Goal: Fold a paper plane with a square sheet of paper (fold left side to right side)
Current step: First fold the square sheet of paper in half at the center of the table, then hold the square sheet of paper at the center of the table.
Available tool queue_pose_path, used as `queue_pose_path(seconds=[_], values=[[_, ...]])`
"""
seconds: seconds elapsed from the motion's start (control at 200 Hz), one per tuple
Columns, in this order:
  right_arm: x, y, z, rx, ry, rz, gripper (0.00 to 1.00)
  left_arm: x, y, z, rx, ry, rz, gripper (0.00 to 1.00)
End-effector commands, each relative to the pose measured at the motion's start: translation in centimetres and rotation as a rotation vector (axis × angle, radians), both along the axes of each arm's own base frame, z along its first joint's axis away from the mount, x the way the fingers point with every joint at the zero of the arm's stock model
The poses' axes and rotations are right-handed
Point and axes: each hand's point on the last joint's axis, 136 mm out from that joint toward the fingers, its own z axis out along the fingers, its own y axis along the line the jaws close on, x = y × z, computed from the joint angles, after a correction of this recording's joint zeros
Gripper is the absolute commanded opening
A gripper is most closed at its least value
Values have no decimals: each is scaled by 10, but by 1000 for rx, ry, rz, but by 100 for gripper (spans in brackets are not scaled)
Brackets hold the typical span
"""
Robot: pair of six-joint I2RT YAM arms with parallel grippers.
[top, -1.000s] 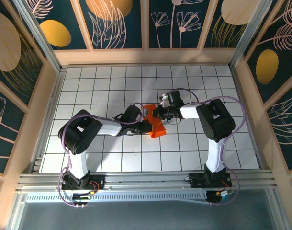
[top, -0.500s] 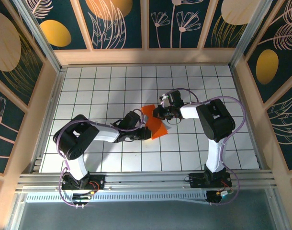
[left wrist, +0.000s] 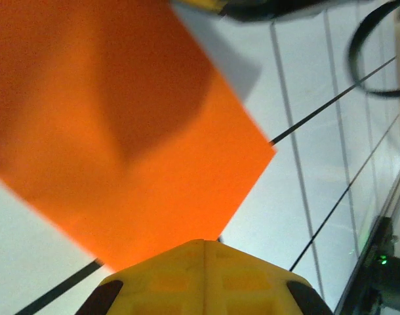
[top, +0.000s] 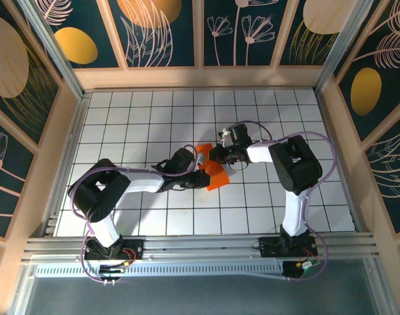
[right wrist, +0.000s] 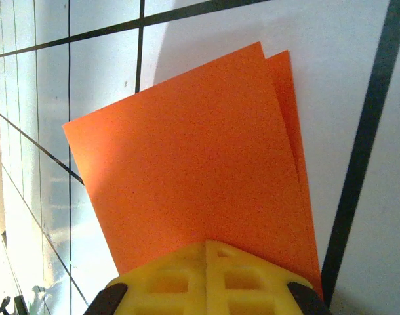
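Left elbow now sits farther out; my left gripper (top: 201,178), pressed together, hovers just above the square sheet of paper (top: 218,177) my right gripper (top: 215,155) presses down; drag could misalign layers.

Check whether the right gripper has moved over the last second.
No. The right gripper stays over the same grid tile, shut, at the far end of the square sheet of paper.

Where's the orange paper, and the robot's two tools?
orange paper (right wrist: 193,151): right wrist view, middle of top layer.
left tool (left wrist: 204,252): left wrist view, between yellow fingertips.
right tool (right wrist: 206,252): right wrist view, between yellow fingertips.
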Motion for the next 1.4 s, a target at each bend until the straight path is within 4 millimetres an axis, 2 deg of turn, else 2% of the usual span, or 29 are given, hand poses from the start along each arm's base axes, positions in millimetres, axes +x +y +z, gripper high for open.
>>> queue_pose_path(seconds=[0.0,0.335,0.701,0.841,0.951,1.076,1.101,1.286,1.396], values=[[-19,-28,-40,-148,108,-61,0,4,-8,4,-12,-2,-17,7],[-19,-28,-41,-147,110,-57,0,-4,-6,-27,31,54,-44,6],[-20,-27,-42,-150,116,-56,0,-48,18,-53,135,117,-119,6],[-21,-27,-42,-151,115,-55,0,-60,29,-55,142,129,-124,5],[-22,-26,-42,-152,117,-53,0,-63,30,-50,124,123,-117,5],[-23,-25,-41,-151,116,-50,0,-55,28,-39,94,110,-88,4],[-23,-25,-41,-151,115,-50,0,-51,25,-27,65,88,-81,4],[-22,-24,-36,-145,106,-57,0,-14,29,21,-85,23,-12,3],[-22,-24,-34,-139,103,-62,0,9,35,40,-118,-26,24,2]])
